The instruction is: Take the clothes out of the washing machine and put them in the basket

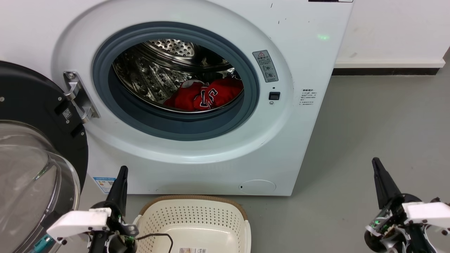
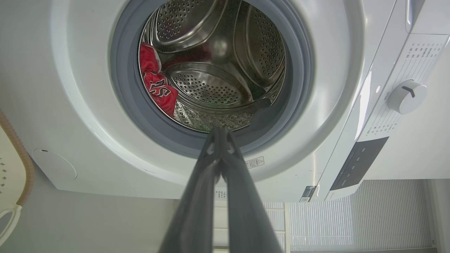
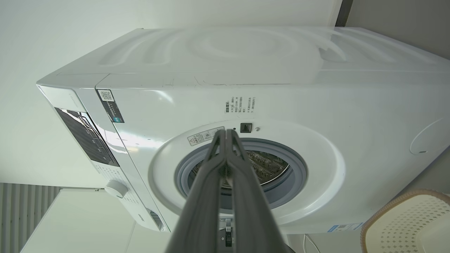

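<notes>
The washing machine (image 1: 302, 63) stands with its black-rimmed glass door (image 1: 31, 168) swung open to the left. Red clothes (image 1: 205, 94) with black-and-white numerals lie at the bottom of the steel drum, also visible as red clothes (image 2: 158, 88) in the left wrist view. The cream basket (image 1: 197, 214) sits on the floor in front of the machine, empty of clothes. My left gripper (image 1: 122, 172) is shut at the lower left beside the basket. My right gripper (image 1: 377, 163) is shut at the lower right, over bare floor. Both hold nothing.
Grey floor (image 1: 379, 119) stretches to the right of the machine. A white wall with a dark skirting (image 1: 383, 71) runs behind. A black cable (image 1: 158, 236) trails over the basket's left side. The open door takes up the left side.
</notes>
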Controlling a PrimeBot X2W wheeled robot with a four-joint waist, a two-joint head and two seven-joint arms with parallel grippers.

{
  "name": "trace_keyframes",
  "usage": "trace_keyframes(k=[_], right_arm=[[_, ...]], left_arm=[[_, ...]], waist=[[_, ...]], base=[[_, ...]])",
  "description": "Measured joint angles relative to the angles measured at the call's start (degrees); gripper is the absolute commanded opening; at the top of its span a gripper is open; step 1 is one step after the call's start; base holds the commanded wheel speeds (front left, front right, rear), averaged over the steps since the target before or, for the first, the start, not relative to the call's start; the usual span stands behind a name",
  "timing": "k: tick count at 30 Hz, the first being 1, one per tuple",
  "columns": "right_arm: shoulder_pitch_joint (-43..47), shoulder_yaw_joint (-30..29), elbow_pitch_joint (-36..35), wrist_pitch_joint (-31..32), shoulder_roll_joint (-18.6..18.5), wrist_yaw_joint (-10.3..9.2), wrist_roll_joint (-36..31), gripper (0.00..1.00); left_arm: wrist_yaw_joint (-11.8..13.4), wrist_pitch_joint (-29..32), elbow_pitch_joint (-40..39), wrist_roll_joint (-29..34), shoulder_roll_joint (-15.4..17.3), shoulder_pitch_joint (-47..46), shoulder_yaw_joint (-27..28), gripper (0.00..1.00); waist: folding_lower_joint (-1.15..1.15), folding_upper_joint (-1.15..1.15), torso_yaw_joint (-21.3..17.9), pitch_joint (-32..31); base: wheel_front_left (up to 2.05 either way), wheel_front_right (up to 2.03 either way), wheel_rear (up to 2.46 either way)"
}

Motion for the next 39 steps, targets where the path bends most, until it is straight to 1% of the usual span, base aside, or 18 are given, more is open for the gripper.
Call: trace_keyframes(k=[1, 5, 8, 11, 15, 19, 32, 39], right_arm=[[0.0, 0.0, 0.1, 0.0, 0.0, 0.00, 0.0, 1.00], [1.7, 0.1, 1.9, 0.0, 0.1, 0.00, 0.0, 1.00], [2.5, 0.2, 2.2, -0.7, 0.1, 0.00, 0.0, 1.00], [2.5, 0.2, 2.2, -1.6, 0.1, 0.00, -1.5, 1.00], [2.5, 0.0, 1.0, -2.8, 0.2, 0.00, -6.8, 1.00], [2.7, -0.2, -0.9, -3.8, 0.2, 0.00, -12.3, 1.00], [4.3, 0.7, -6.2, -6.9, 0.3, 0.00, -31.2, 1.00], [5.1, 1.4, -8.2, -8.4, 0.3, 0.00, -39.2, 1.00]], left_arm=[[0.0, 0.0, 0.1, 0.0, 0.0, 0.0, 0.0, 1.00], [0.0, 0.0, 1.9, 0.0, -0.2, 1.7, -0.3, 1.00], [0.0, -0.8, 1.8, 0.2, -0.2, 2.5, -0.5, 1.00], [0.0, -1.7, 1.2, 2.0, -0.2, 2.5, -0.4, 1.00], [0.3, -2.8, 0.2, 5.9, -0.2, 2.5, -0.2, 1.00], [1.1, -3.8, -1.5, 10.6, -0.2, 2.5, -0.5, 1.00], [5.1, -6.9, -5.5, 26.9, -0.2, 3.4, -2.9, 1.00], [7.0, -8.4, -6.8, 34.3, -0.2, 3.5, -4.3, 1.00]], waist=[[0.00, 0.00, 0.0, 0.0], [0.00, 0.00, 0.0, 0.0], [0.00, 0.00, 0.0, 0.0], [0.00, 0.00, 0.0, 0.0], [0.00, 0.00, 0.0, 0.1], [0.00, 0.00, 0.1, 0.2], [0.00, 0.00, 0.2, 0.5], [0.00, 0.00, 0.2, 0.6]], base=[[0.00, 0.00, 0.00], [0.00, 0.00, 0.00], [0.00, 0.00, 0.00], [0.00, 0.00, 0.00], [0.00, 0.00, 0.00], [0.00, 0.00, 0.00], [0.00, 0.00, 0.00], [0.00, 0.00, 0.00]])
